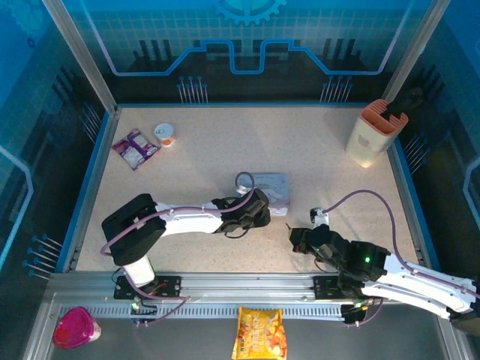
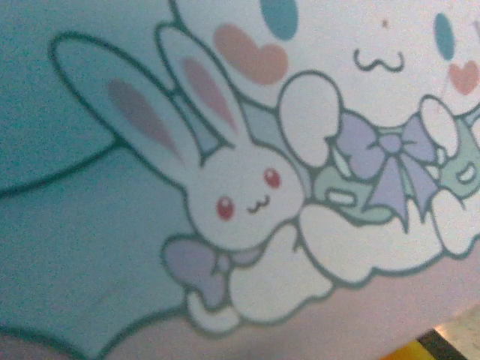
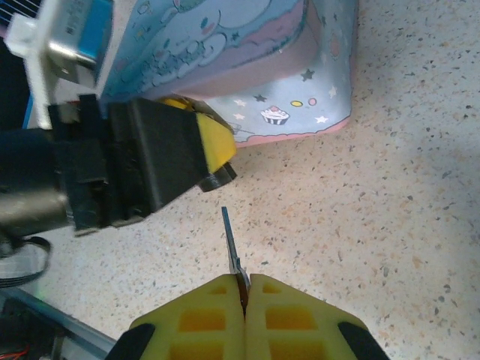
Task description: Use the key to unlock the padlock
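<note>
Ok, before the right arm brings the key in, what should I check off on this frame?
1. Key held by the right gripper: ok, fingers shut on it, blade pointing towards the tin box.
2. Key tip apart from the box: ok, bare table lies between.
3. Left gripper against the box: ok; whether it clamps it, cannot tell.
4. Padlock's place and keyhole: cannot tell.
5. Key lined up with the keyhole: cannot tell.
</note>
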Robot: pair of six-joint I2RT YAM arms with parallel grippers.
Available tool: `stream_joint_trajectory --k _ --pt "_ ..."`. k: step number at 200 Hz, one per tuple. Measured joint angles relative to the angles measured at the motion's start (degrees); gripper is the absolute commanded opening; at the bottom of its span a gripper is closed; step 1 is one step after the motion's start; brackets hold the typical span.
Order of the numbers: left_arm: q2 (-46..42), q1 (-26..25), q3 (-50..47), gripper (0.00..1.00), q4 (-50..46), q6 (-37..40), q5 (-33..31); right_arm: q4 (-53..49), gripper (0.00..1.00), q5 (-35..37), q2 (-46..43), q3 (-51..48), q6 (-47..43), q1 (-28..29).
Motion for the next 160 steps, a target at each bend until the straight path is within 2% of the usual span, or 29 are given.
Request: stream_joint_trajectory --k 22,69,121,160 --pt "-0.96 0.96 -0.57 0.24 1.31 -1.95 1.86 4.31 0.00 0.70 1.27 -2.60 -2.27 0.00" --pt "-1.49 2.34 -2.29 0.22 4.15 -5.20 5.53 20.11 0.00 1.64 7.34 -8.72 -9.79 0.11" --pt "-1.97 3.82 -3.85 0.20 7.39 -8.55 9.01 38.80 0.00 5.49 17.40 -11.10 -18.45 3.26" --pt "-2.08 5.09 -5.22 0.19 10.34 -10.91 11.32 47.63 0.00 8.50 21.29 -12.87 -22.14 4.98"
